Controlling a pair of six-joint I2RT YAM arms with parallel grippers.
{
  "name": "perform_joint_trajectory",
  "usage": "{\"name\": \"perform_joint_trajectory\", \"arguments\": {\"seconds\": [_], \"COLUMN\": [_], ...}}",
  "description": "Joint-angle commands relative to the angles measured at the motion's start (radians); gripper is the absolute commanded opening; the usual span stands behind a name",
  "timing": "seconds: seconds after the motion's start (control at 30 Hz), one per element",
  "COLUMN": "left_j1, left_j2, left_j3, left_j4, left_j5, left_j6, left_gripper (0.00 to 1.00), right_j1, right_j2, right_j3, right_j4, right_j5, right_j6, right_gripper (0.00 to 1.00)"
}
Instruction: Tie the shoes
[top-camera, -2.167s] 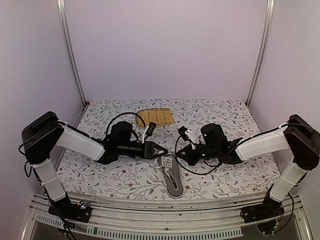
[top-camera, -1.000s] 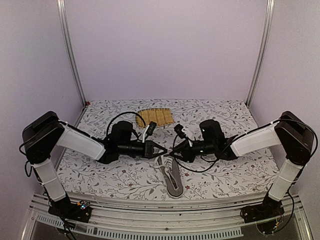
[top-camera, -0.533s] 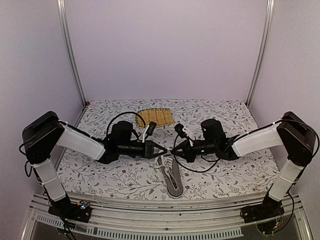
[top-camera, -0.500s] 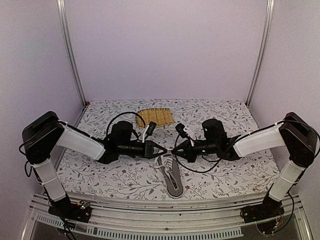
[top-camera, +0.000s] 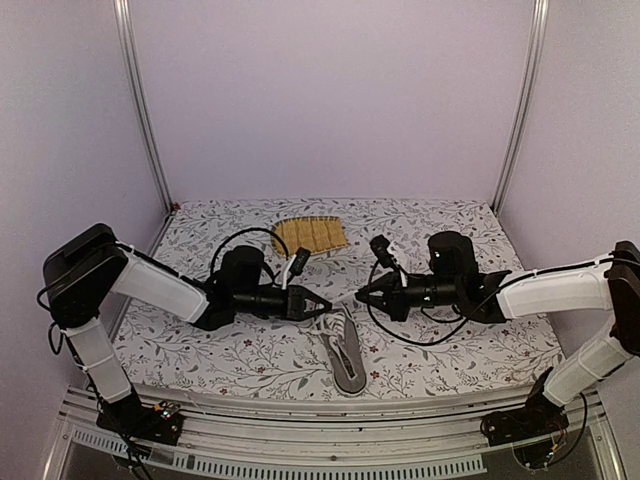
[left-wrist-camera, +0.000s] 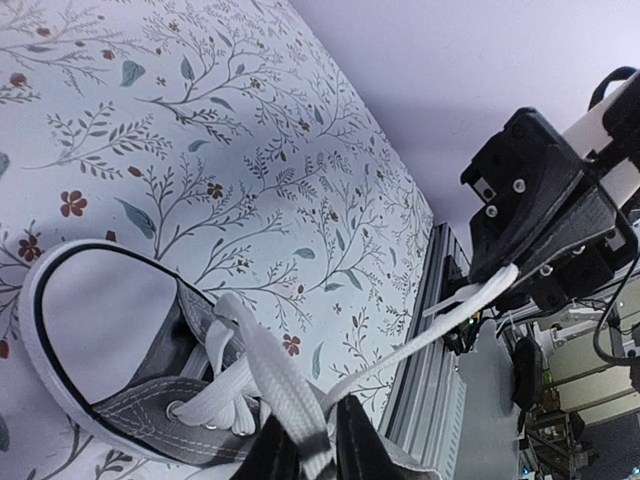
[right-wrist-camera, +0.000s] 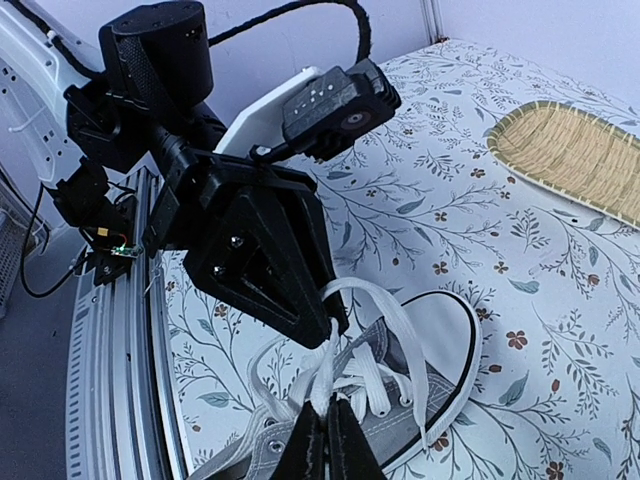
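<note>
Step in hand looks like cinching the first crossover. The left gripper (top-camera: 323, 303) is part open at the white laces, and the right gripper (top-camera: 361, 294) is pinched closed on a strand. Next I'd close the left gripper and pull the strands apart evenly, without dragging the shoe. The sneaker (top-camera: 345, 352) sits on the floral table cover (top-camera: 470, 350), between and just below the two tips. Grey canvas, white sole, upright, laces slack over the eyelets.

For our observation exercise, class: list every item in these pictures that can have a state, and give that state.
sneaker: upright on its sole, untied.
laces: unknotted, one strand stretched between the grippers.
left gripper: part open at the laces.
right gripper: shut on laces.
bamboo mat: lying flat.
</note>
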Motion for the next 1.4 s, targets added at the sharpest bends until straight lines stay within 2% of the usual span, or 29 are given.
{"name": "perform_joint_trajectory", "arguments": {"seconds": [0.0,0.17,0.23,0.33,0.5,0.6,0.87,0.97,1.37], "left_j1": [0.003,-0.001,-0.002,-0.002,-0.006,-0.019,-0.034,-0.040,-0.044], "left_j2": [-0.023,-0.005,0.006,0.009,-0.037,-0.074,-0.076,-0.077,-0.113], "left_j3": [-0.018,-0.012,-0.006,0.000,0.004,0.006,0.005,-0.004,-0.013], "left_j4": [0.015,0.016,0.022,0.037,0.052,0.049,0.039,0.039,0.003], "left_j5": [0.014,0.016,0.022,0.028,-0.025,-0.091,-0.117,-0.120,-0.148], "left_j6": [0.007,0.012,0.010,0.006,-0.015,-0.033,-0.125,-0.134,-0.140], "left_gripper": [0.16,0.19,0.15,0.00,0.00,0.00,0.00,0.00,0.00], "right_j1": [0.001,0.003,0.005,0.007,0.065,0.112,0.229,0.245,0.271], "right_j2": [-0.033,-0.036,-0.035,-0.038,-0.042,-0.023,0.151,0.206,0.303], "right_j3": [0.003,0.019,0.022,0.029,0.060,0.061,0.113,0.153,0.223], "right_j4": [-0.032,-0.047,-0.052,-0.064,-0.101,-0.071,0.001,0.001,-0.066], "right_j5": [0.010,-0.001,-0.001,-0.005,-0.016,-0.039,0.018,0.094,0.602], "right_j6": [0.021,0.019,0.018,0.018,0.014,0.066,0.166,0.178,0.241], "right_gripper": [0.02,0.02,0.02,0.02,0.02,0.02,0.02,0.02,0.02]}}
